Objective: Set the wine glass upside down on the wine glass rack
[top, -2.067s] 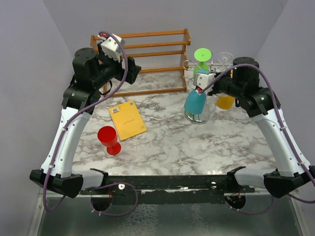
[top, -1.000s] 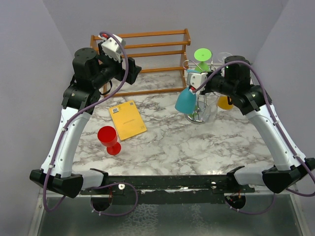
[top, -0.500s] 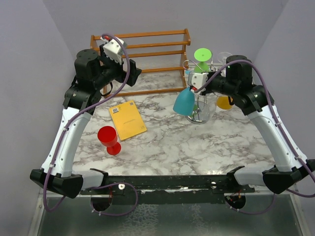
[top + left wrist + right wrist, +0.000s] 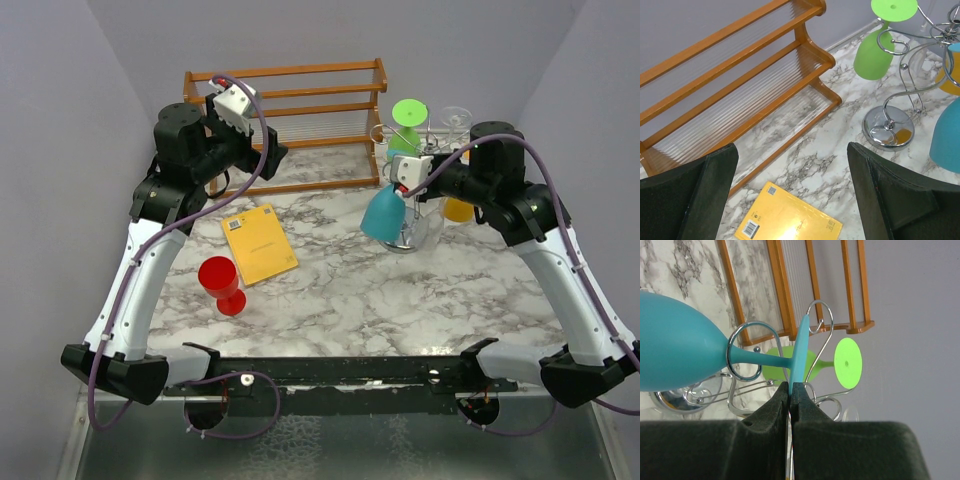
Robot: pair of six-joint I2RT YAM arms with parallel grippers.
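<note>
My right gripper (image 4: 404, 186) is shut on the foot disc of a blue wine glass (image 4: 383, 215), which hangs tilted with its bowl down and to the left. In the right wrist view the fingers (image 4: 777, 405) pinch the disc's edge, and the blue glass's (image 4: 675, 347) stem crosses a curled wire arm (image 4: 744, 351) of the silver wine glass rack (image 4: 412, 240). The rack's round disc base (image 4: 888, 129) shows in the left wrist view. A red wine glass (image 4: 220, 280) stands upright at the left front. My left gripper (image 4: 268, 145) is open and empty, held high over the table (image 4: 792, 150).
A green glass (image 4: 410, 112) and a yellow glass (image 4: 458, 208) hang upside down on the silver rack, with a clear one (image 4: 457, 118) behind. A brown wooden slatted rack (image 4: 300, 110) stands at the back. A yellow book (image 4: 258, 243) lies left of the middle.
My right gripper swung the blue glass left of the silver rack, then brought it back right and slightly lower against the wire arms. The left arm has barely shifted.
</note>
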